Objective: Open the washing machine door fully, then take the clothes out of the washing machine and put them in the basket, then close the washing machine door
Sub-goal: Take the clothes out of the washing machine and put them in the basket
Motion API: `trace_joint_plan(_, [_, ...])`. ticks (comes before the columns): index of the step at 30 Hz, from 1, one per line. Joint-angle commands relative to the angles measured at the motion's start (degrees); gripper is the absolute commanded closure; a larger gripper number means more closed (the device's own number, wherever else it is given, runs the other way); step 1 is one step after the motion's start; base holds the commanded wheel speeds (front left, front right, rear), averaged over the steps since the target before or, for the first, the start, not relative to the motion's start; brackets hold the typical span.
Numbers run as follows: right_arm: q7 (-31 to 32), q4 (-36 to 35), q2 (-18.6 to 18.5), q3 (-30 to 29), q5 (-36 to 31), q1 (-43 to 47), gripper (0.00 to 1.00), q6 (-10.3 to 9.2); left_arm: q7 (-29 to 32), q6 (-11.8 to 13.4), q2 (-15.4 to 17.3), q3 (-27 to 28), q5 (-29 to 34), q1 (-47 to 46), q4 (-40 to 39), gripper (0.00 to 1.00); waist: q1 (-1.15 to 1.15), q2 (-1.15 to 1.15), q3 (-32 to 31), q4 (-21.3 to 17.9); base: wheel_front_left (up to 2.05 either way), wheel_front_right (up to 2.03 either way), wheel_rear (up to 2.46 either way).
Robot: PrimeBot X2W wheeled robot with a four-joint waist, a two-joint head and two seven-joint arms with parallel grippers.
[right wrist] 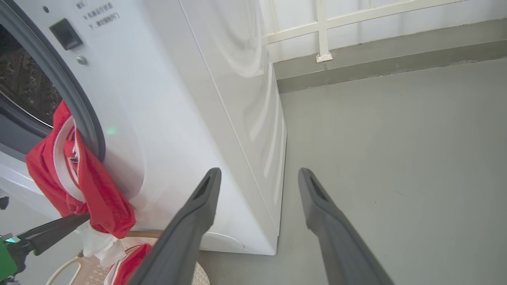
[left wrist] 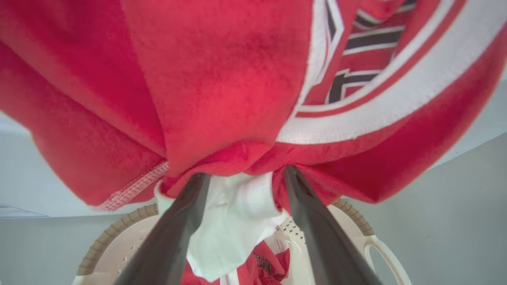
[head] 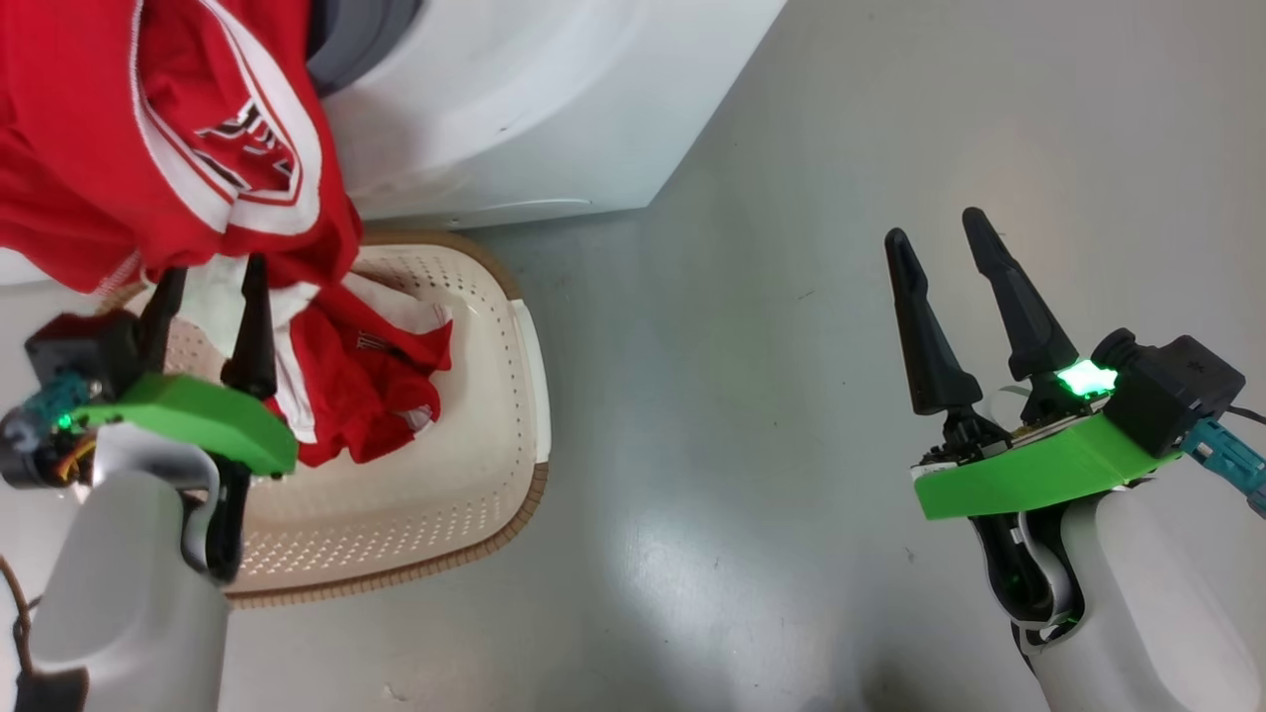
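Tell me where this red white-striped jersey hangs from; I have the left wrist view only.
Observer: The red white-striped jersey hangs out of the big white front-loading washing machine, draped over its grey rubber gasket.
Operator: Report the right gripper.
Observer: The right gripper is open and holds nothing, above bare grey floor.
Operator: Check the drum.
Observer: The perforated steel drum shows dark behind the jersey; its contents are unclear.

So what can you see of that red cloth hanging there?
It is a soft red jersey with white stripes, white trim and a dark emblem. It hangs out of the mouth of the washing machine, bunched, and its lower end hangs above the cream basket. The robot's left jaws stand open either side of a white fold, tips at the cloth.
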Motion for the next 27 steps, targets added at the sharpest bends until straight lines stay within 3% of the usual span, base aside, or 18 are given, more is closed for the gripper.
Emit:
trace_joint_plan(1, [-0.4,-1.2,-0.5,1.0,-0.6,1.5,0.00,0.36,-0.3,-0.3,1.5,2.3,0.4,3.3,-3.7,0.00,0.00,0.00,-0.5,0.4,0.00,0.00,0.00])
trace_joint_plan(14, [-0.4,-1.2,-1.1,0.9,-0.5,2.7,0.00,0.36,-0.3,-0.3,-2.1,9.0,4.7,18.7,-32.5,0.00,0.00,0.00,-2.1,1.2,0.00,0.00,0.00])
trace_joint_plan(27, [-0.4,-1.1,-1.5,1.4,-0.3,3.3,0.00,0.36,-0.3,0.5,-4.1,12.2,6.0,31.1,-49.4,0.00,0.00,0.00,-3.0,1.0,0.00,0.00,0.00])
